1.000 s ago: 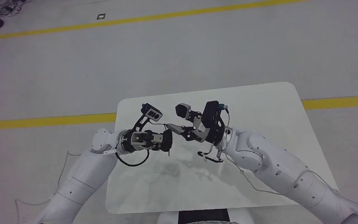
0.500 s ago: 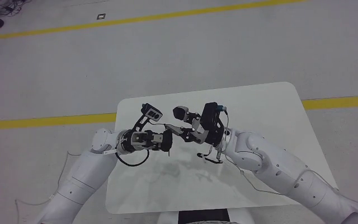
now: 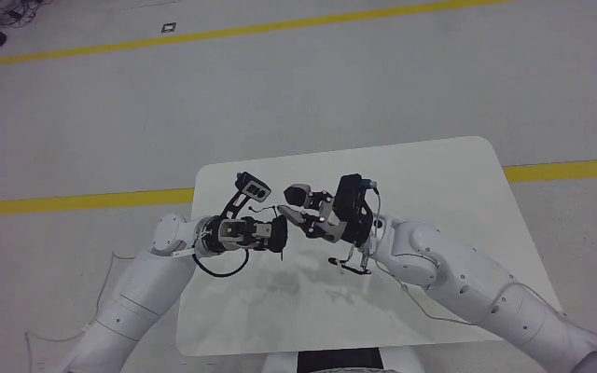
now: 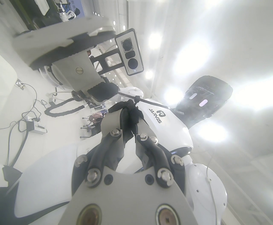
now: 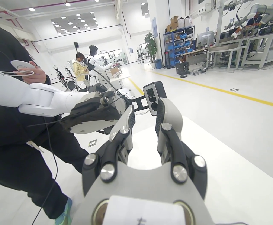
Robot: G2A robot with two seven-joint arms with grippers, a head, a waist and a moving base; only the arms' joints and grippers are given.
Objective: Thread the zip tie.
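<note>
Top view: bright, even overhead light, table (image 3: pixel 448 186) near-white, clearly separating from grey floor (image 3: pixel 280 93), no hard glare. Left wrist view: camera looking straight up into ceiling lights (image 4: pixel 187 53), big blown-out flares washing over upper half. Left gripper (image 4: pixel 128 116) backlit, zip tie (image 4: pixel 128 95) just thin dark silhouette. Right wrist view: hall well lit by rows of ceiling lamps (image 5: pixel 72 19), glossy floor picking up sheen. Both wrist views: straight lines bowing hard toward edges, fisheye stretch.
</note>
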